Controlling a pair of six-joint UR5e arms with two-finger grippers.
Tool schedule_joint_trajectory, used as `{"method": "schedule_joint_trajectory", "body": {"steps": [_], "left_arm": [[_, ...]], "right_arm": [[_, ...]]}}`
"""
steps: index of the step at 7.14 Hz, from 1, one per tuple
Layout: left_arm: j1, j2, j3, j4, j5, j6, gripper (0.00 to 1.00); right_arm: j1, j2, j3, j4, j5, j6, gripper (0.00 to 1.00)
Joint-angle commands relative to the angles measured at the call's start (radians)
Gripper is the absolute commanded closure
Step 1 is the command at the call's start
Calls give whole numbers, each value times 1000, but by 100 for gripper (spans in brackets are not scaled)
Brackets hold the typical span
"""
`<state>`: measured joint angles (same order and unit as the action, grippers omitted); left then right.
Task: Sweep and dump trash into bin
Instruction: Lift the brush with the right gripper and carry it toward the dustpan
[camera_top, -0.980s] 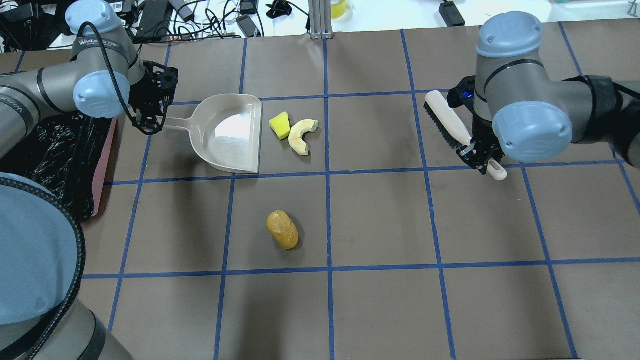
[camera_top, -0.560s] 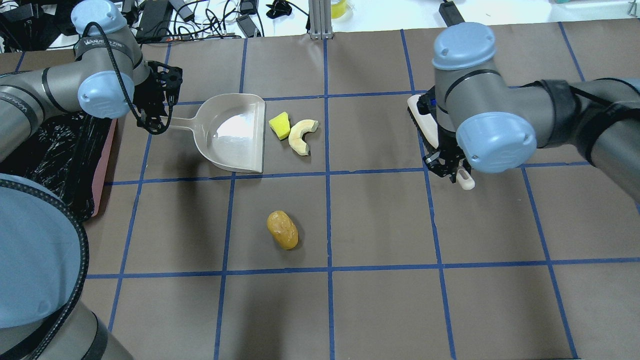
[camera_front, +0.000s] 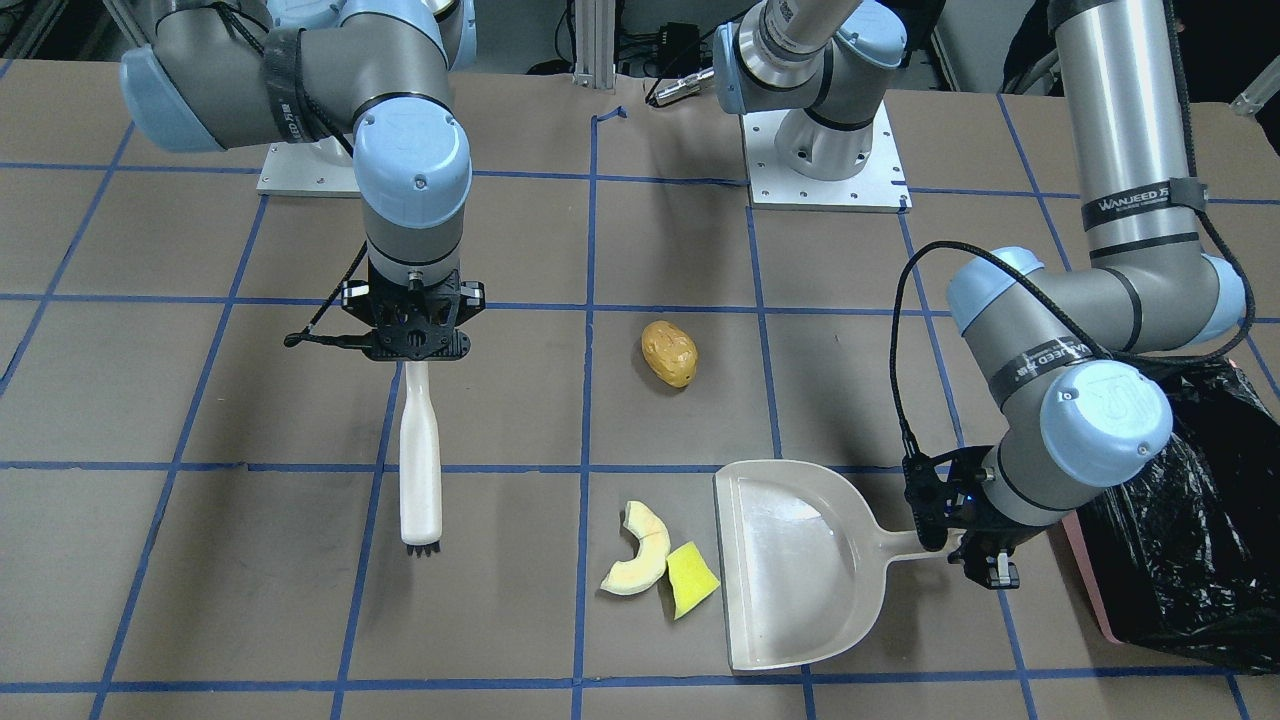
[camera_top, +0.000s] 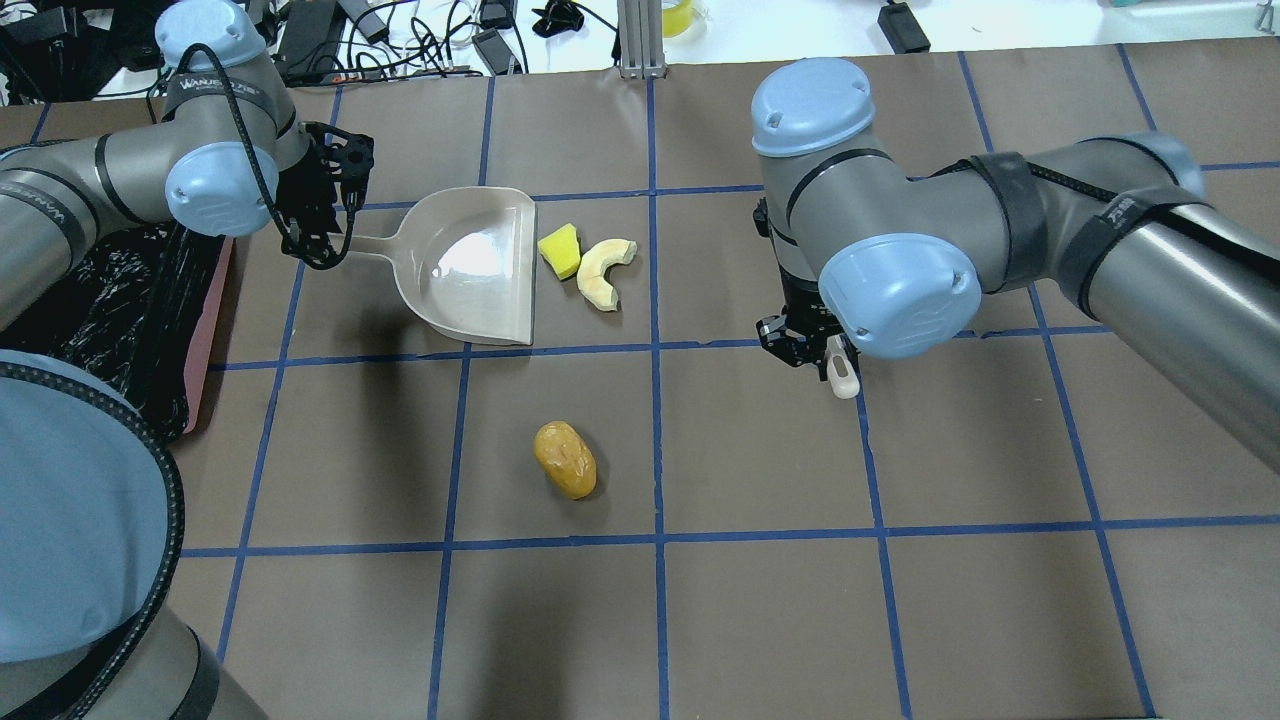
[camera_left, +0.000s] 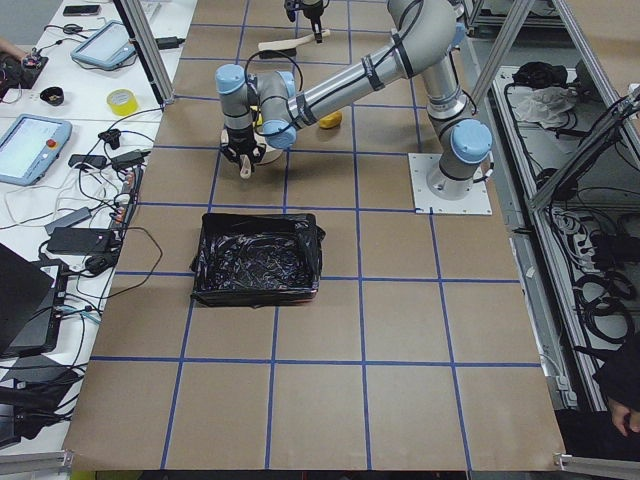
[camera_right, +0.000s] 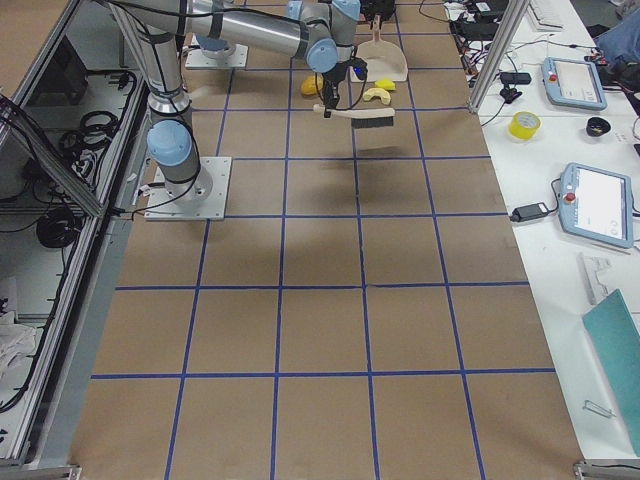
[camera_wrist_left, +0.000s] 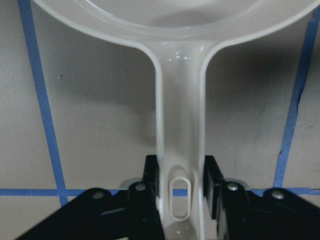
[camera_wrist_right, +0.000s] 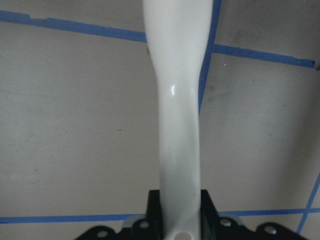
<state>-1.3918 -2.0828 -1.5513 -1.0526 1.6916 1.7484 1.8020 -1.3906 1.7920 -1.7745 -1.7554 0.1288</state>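
Observation:
My left gripper (camera_top: 335, 235) is shut on the handle of the beige dustpan (camera_top: 470, 265), which lies flat with its mouth beside the yellow wedge (camera_top: 560, 250) and the pale rind slice (camera_top: 603, 272). The golden-brown lump (camera_top: 565, 459) lies apart, nearer the robot. My right gripper (camera_front: 415, 345) is shut on the white brush (camera_front: 420, 470), held level above the table to the right of the scraps; my arm hides most of it from overhead. The pink bin (camera_top: 210, 330) with its black bag stands left of the dustpan. The dustpan handle (camera_wrist_left: 179, 150) and the brush handle (camera_wrist_right: 177, 125) show between the jaws.
Brown table cover with blue tape grid. Cables and small devices (camera_top: 480, 40) lie beyond the far edge. The arm bases (camera_front: 825, 150) stand on the robot's side. The bin also shows in the front-facing view (camera_front: 1180, 540).
My right arm has carried the brush leftward toward the table's middle. My left gripper has nudged the dustpan slightly right, closer to the yellow wedge. The scraps have not moved.

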Motion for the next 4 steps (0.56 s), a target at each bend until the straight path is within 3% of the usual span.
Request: {"method": "schedule_joint_trajectory", "body": {"steps": [1,4], "left_arm": [[-1,0,-1,-1,0,-1,100],[-1,1,-1,-3,0,0,100]], "right_arm": [[10,2,0,1,28,46,87],[46,19,-11,-6,27,63,87]]}}
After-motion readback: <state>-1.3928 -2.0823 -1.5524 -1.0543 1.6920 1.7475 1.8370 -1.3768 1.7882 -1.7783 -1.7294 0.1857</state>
